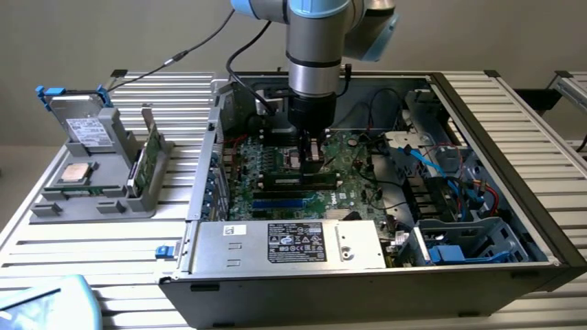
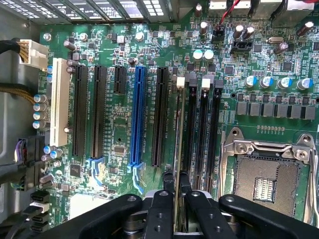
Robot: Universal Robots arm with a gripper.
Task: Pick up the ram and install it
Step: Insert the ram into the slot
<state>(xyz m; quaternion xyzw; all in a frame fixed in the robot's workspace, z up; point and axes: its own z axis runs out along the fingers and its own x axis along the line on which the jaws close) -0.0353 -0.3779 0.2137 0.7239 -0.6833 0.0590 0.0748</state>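
holder (image 1: 92,199) at the exterior view's left carries a drive (image 1: 90,130) and a green card (image 1: 145,161) stood on edge. moving right, i see the open computer case (image 1: 513,206) with the motherboard (image 1: 275,185) on its floor and my gripper (image 1: 312,161) lowered over the memory slots (image 2: 199,129). in the wrist view the ram (image 2: 177,149) stands edge-on in the slot nearest the expansion slots, and the fingers (image 2: 167,181) sit close on either side of its top edge, nearly closed on it. right of it lies the empty processor socket (image 2: 266,179).
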